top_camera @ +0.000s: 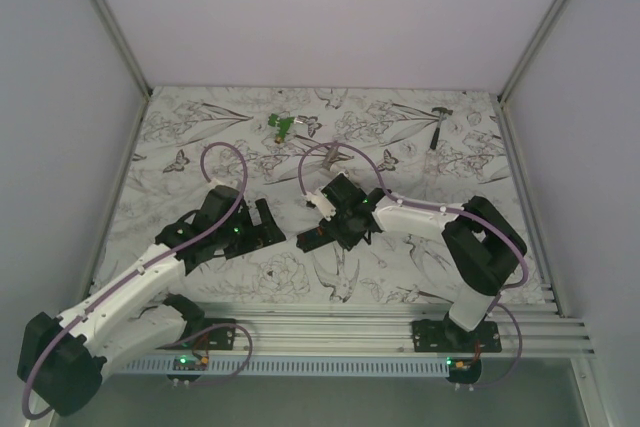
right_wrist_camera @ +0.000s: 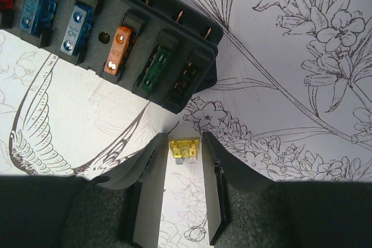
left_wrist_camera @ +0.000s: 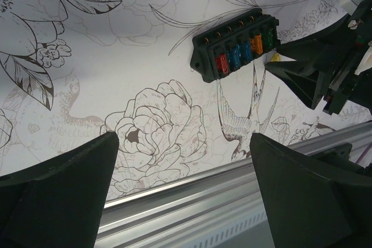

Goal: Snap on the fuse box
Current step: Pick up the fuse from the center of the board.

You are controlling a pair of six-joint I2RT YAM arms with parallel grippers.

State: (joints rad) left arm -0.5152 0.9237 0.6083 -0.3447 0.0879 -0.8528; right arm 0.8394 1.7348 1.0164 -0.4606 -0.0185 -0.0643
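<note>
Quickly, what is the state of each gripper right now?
Left gripper: open, holding nothing.
Right gripper: fingers part open around a small yellow fuse.

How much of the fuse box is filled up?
Done: five fuses, red to green, sit in the fuse box. In hand: nothing yet; the right gripper's part-open fingers are around a yellow fuse beside it. Still to do: the end slot looks empty, and the left gripper hangs open.

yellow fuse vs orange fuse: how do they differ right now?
Place: the orange fuse sits plugged into the fuse box, between a blue fuse and a green fuse; the yellow fuse is outside it, off its corner. Hold: the right gripper's fingers are around the yellow fuse, not yet closed on it; nothing touches the orange fuse. Both are small plastic fuses of like shape.
</note>
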